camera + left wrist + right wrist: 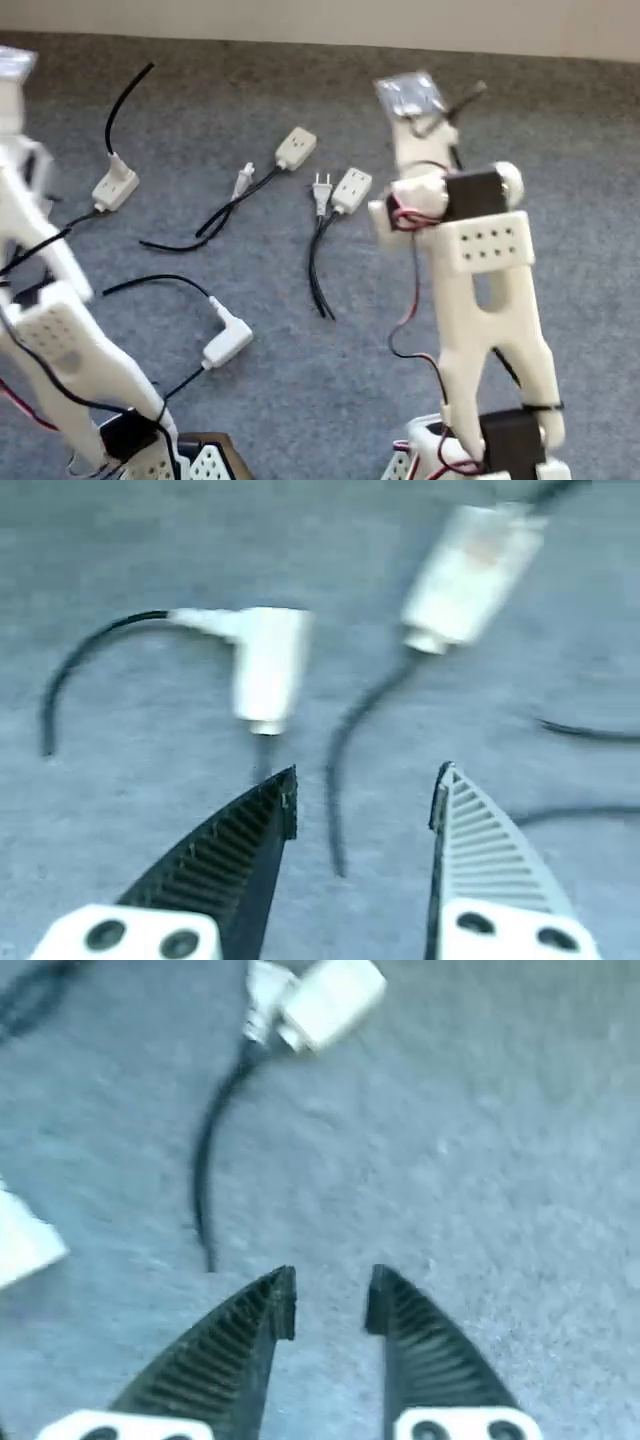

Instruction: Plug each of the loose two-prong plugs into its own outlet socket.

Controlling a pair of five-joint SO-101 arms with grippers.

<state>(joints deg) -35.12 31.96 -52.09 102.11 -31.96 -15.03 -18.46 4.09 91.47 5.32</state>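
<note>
Left pincer (365, 780) gapes near the angled plug (265, 670), right pincer (330, 1285) open too (nothing gripped yet); approach stage, I'd say: next, swing the left one right, away from that already plugged-in plug.

White plugs (228, 340), black cords (320, 272), seemingly grey carpet (300, 400).

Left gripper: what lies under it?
Gray carpet and a black cord's end show between the open fingers of the left gripper; anything directly beneath the fingers is covered.
</note>
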